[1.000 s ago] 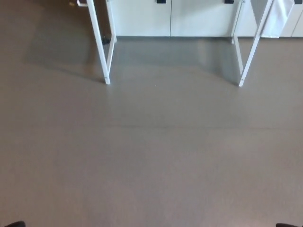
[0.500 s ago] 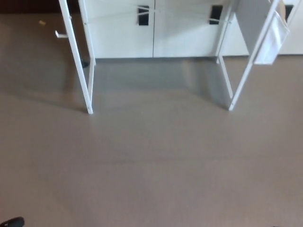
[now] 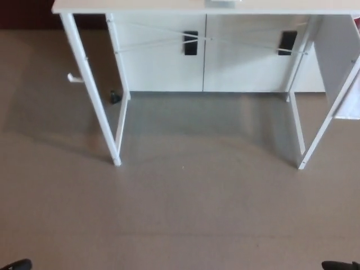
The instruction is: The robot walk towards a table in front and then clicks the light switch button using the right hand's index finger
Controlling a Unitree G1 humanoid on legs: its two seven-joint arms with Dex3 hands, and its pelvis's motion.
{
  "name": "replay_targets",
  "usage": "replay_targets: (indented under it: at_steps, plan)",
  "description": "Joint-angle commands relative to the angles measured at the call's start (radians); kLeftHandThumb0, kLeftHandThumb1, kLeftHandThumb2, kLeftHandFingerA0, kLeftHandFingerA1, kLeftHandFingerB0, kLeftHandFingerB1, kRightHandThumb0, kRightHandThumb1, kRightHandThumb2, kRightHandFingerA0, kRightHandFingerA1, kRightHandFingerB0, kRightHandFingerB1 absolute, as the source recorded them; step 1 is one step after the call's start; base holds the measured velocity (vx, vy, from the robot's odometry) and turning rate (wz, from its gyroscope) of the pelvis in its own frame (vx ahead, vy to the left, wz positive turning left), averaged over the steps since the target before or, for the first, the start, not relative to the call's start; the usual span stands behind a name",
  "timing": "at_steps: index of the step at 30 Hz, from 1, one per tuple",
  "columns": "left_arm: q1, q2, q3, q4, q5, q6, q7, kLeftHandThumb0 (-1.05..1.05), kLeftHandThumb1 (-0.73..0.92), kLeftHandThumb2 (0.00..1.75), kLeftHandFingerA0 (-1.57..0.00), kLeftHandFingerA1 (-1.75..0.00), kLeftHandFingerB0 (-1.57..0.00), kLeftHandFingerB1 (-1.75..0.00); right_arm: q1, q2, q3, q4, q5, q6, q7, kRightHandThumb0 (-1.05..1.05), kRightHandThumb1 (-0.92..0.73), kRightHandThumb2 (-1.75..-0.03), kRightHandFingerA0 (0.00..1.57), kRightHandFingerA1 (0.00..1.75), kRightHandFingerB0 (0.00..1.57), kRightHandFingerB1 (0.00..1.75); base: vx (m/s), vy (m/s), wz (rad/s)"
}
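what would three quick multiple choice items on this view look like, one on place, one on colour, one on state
1. Where is the table in the head view?
A. Along the top edge
B. In the bottom left corner
C. In the middle of the floor

2. What colour is the table's frame?
A. Black
B. White
C. Red

3. Which describes the robot's hands at this moment?
A. The right hand is pressing on the tabletop
B. Both hands are holding the table legs
C. Neither hand shows as reaching the table

Answers:
1. A, the tabletop runs along the top edge, with its legs reaching down to the grey floor.
2. B, the legs, braces and top are all white.
3. C, only small dark shapes show at the bottom corners, far from the table, and no hand can be made out.
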Motion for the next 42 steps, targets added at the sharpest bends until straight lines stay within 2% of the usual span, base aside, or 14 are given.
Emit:
replay_targets:
  at_steps: [1,4,5,20,21,23,24,25,26,28,29,31,33,42]
  plan:
    - [0.012,0.016,-0.003,-0.007,0.015,0.008,0.012,-0.06,0.4,0.85,-0.35,-0.58,-0.29,-0.53,0.025,-0.009,0.004,0.005,-0.016,-0.004,-0.007,-0.19,-0.48,-0.93,0.43,0.67,0.25,0.57,0.34,0.121,-0.26]
    - [0.027,0.017,-0.005,-0.008,0.011,0.009,0.004,-0.06,0.4,0.85,-0.34,-0.58,-0.3,-0.54,0.046,-0.009,0.004,-0.004,-0.016,-0.011,-0.005,-0.19,-0.48,-0.93,0.44,0.68,0.24,0.57,0.42,0.207,-0.34]
    - [0.036,0.016,-0.008,-0.008,0.015,0.006,0.006,-0.09,0.58,0.57,-0.45,-0.47,-0.43,-0.4,0.055,-0.01,0.005,-0.004,-0.017,-0.014,-0.004,-0.19,-0.48,-0.93,0.43,0.67,0.24,0.57,0.48,0.273,-0.19]
    - [0.079,0.029,-0.057,0.056,0.087,-0.13,0.017,-0.07,0.59,0.57,-0.54,-0.48,-0.45,-0.4,0.114,-0.009,0.011,0.003,-0.018,-0.045,-0.003,-0.18,-0.49,-0.93,0.45,0.67,0.25,0.57,0.29,0.082,-0.02]
    - [0.082,0.028,-0.062,0.049,0.092,-0.132,0.024,-0.08,0.58,0.57,-0.55,-0.48,-0.46,-0.4,0.112,-0.01,0.009,0.008,-0.014,-0.053,0.0,-0.18,-0.69,-0.6,0.49,0.63,0.33,0.5,0.19,-0.327,-0.6]
    - [0.085,0.027,-0.071,0.038,0.097,-0.132,0.029,-0.07,0.58,0.57,-0.55,-0.48,-0.46,-0.4,0.11,-0.01,0.009,0.006,-0.015,-0.054,-0.001,-0.17,-0.48,-0.92,0.46,0.68,0.26,0.57,0.16,-0.276,0.24]
    - [0.085,0.027,-0.072,0.037,0.096,-0.133,0.03,-0.07,0.58,0.57,-0.55,-0.48,-0.46,-0.4,0.109,-0.011,0.009,0.006,-0.014,-0.053,-0.001,-0.18,-0.69,-0.6,0.49,0.63,0.33,0.49,0.17,-0.272,-0.12]
    - [0.08,0.023,-0.075,0.037,0.092,-0.123,0.031,-0.07,0.57,0.57,-0.55,-0.48,-0.46,-0.4,0.102,-0.018,0.014,0.007,-0.026,-0.054,-0.004,-0.18,-0.48,-0.92,0.46,0.68,0.26,0.57,0.17,-0.108,0.04]
    - [0.078,0.022,-0.076,0.039,0.091,-0.123,0.03,-0.08,0.57,0.57,-0.55,-0.48,-0.46,-0.4,0.102,-0.02,0.016,0.007,-0.03,-0.056,-0.004,-0.2,-0.69,-0.6,0.5,0.63,0.33,0.49,0.19,-0.049,-0.05]
    - [0.081,0.019,-0.08,0.027,0.084,-0.118,0.025,-0.08,0.59,0.57,-0.54,-0.48,-0.46,-0.4,0.1,-0.025,0.019,0.005,-0.037,-0.058,-0.006,-0.2,-0.69,-0.6,0.49,0.62,0.33,0.49,0.16,0.019,-0.11]
    - [0.085,0.014,-0.082,0.016,0.081,-0.116,0.024,-0.07,0.59,0.57,-0.54,-0.48,-0.46,-0.4,0.101,-0.025,0.019,0.003,-0.037,-0.057,-0.007,-0.18,-0.48,-0.92,0.44,0.67,0.25,0.57,0.17,0.034,-0.15]
    - [0.102,0.002,-0.088,-0.027,0.074,-0.095,0.031,-0.06,0.58,0.56,-0.52,-0.47,-0.45,-0.4,0.103,-0.025,0.021,0.007,-0.035,-0.06,-0.005,-0.17,-0.69,-0.6,0.49,0.6,0.32,0.48,0.17,0.048,-0.16]
    - [0.113,-0.004,-0.092,-0.055,0.076,-0.082,0.039,-0.06,0.59,0.57,-0.53,-0.47,-0.45,-0.39,0.102,-0.026,0.021,0.012,-0.035,-0.061,-0.004,-0.17,-0.48,-0.92,0.43,0.66,0.24,0.56,0.21,0.14,-0.12]
    - [0.11,-0.051,-0.09,-0.136,0.024,-0.008,0.058,-0.09,0.56,0.56,-0.47,-0.47,-0.44,-0.4,0.095,-0.026,0.034,0.008,-0.063,-0.044,-0.02,-0.18,-0.49,-0.92,0.45,0.66,0.24,0.56,0.2,0.229,-0.04]
